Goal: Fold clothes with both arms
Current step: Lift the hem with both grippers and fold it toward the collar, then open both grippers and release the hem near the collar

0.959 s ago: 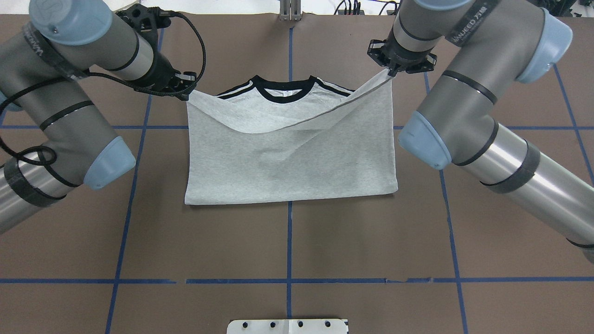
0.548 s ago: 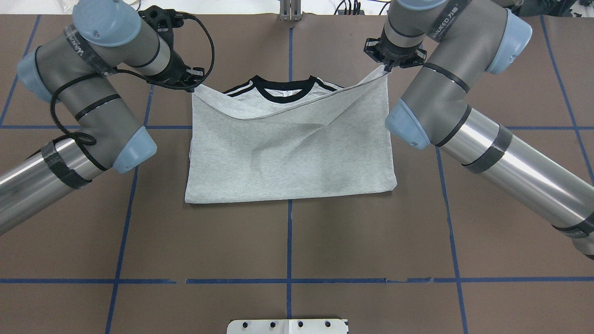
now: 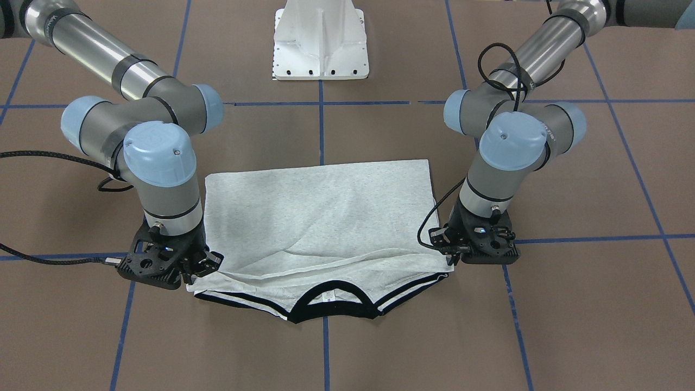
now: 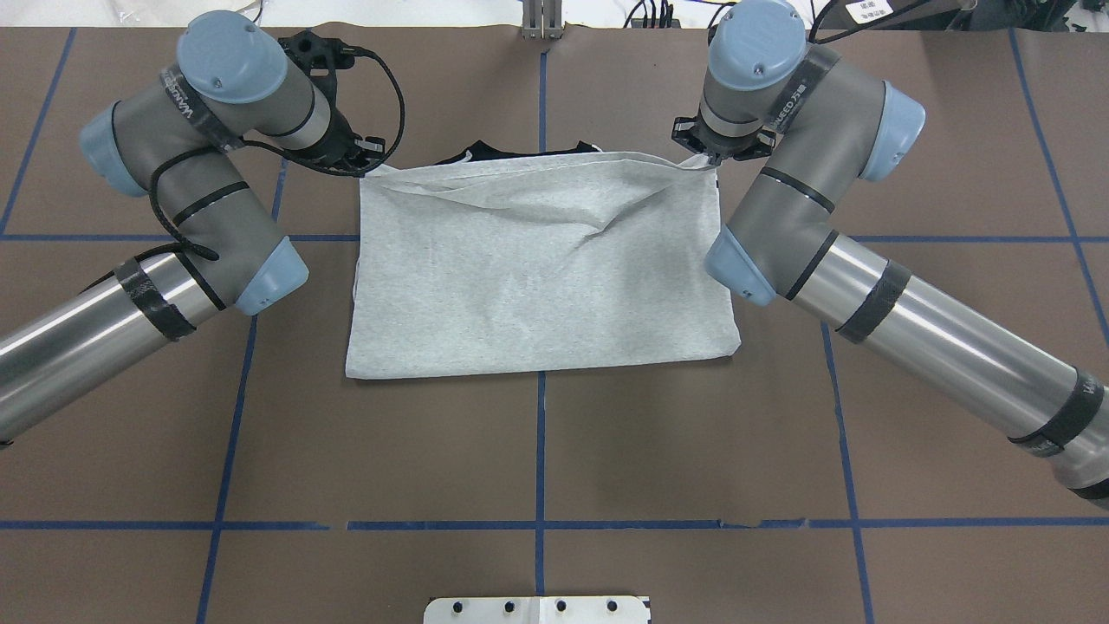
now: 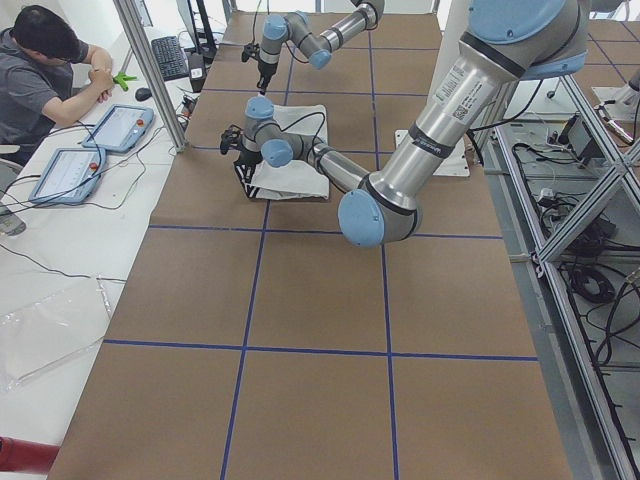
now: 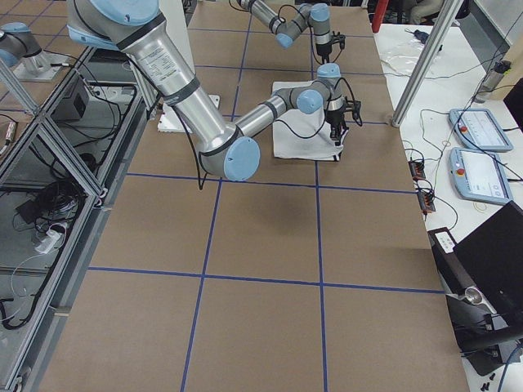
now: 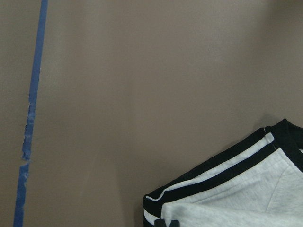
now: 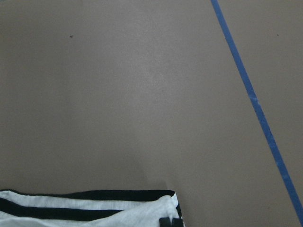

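Brown worktop (image 4: 537,451) with a blue tape grid (image 4: 539,523). The light grey T-shirt (image 4: 537,269) lies folded at its centre, its upper layer reaching nearly to the black collar (image 3: 336,315). The left claw (image 4: 362,165) and the right claw (image 4: 712,159) are each clamped on one far corner of that layer.

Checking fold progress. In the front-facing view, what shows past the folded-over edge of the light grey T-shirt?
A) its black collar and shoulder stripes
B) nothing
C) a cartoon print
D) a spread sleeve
A: the black collar and black shoulder stripes poke out beyond the top layer of the light grey T-shirt.
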Robot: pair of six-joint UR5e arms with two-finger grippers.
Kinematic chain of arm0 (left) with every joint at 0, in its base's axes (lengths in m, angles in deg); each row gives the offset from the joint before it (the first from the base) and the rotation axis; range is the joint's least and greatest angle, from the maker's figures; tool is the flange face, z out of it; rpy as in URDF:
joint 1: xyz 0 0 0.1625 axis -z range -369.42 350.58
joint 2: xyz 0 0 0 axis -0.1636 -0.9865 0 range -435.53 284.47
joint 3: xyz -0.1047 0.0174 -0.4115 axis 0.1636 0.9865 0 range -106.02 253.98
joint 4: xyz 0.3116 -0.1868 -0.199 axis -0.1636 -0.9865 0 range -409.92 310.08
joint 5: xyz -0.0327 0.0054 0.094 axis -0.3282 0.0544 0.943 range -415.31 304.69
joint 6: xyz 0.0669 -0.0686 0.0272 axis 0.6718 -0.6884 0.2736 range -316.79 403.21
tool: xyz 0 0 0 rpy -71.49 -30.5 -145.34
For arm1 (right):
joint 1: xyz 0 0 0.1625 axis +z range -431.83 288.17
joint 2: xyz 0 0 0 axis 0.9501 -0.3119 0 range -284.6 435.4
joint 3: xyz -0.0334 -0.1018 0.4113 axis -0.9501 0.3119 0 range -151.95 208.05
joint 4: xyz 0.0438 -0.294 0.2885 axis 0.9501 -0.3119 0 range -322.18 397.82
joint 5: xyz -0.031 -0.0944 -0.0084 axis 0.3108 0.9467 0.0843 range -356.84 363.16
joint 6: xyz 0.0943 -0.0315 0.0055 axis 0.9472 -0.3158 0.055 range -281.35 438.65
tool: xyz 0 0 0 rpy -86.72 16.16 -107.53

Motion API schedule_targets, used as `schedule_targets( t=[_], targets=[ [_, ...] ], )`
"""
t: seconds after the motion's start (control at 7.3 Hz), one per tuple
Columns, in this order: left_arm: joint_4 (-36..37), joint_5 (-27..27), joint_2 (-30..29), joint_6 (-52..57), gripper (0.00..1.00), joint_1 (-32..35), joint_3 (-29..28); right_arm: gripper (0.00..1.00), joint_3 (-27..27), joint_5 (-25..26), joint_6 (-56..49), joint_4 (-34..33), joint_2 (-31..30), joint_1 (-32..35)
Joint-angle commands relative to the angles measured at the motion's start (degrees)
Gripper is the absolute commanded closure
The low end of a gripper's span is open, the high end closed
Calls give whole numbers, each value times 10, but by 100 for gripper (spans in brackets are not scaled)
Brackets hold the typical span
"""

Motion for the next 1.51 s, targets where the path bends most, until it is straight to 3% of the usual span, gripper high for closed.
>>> schedule_targets(
  t=[0.0, 0.14, 0.27, 0.41, 0.55, 0.68, 0.82, 1.1, 1.37],
  targets=[
    [-14, 0, 0, 1, 100, -4, -11, 100, 1, 7, 0, 8, -10, -13],
    [-14, -1, 1, 1, 100, -4, -11, 100, 2, 7, -1, 21, -15, -13],
    [-18, -3, 3, 1, 50, -4, -11, 33, 2, 7, -2, 35, -22, -11],
    [-33, -4, 6, 13, 0, -3, -8, 0, 0, 6, -3, 40, -28, -5],
    [-33, -11, 7, 29, 0, -1, -6, 0, -4, -8, -17, 37, -27, 18],
    [-34, -68, 12, 50, 0, 1, -1, 0, -4, -51, -67, 38, -29, 45],
    [-45, -90, 47, 59, 0, 1, 40, 0, -5, -100, -106, 39, -35, 71],
    [-101, -94, 135, 47, 0, -8, 117, 0, -4, -101, -117, 43, -41, 71],
    [-176, -92, 191, -55, 0, -62, 148, 0, -4, -100, -113, 43, -42, 70]
  ],
)
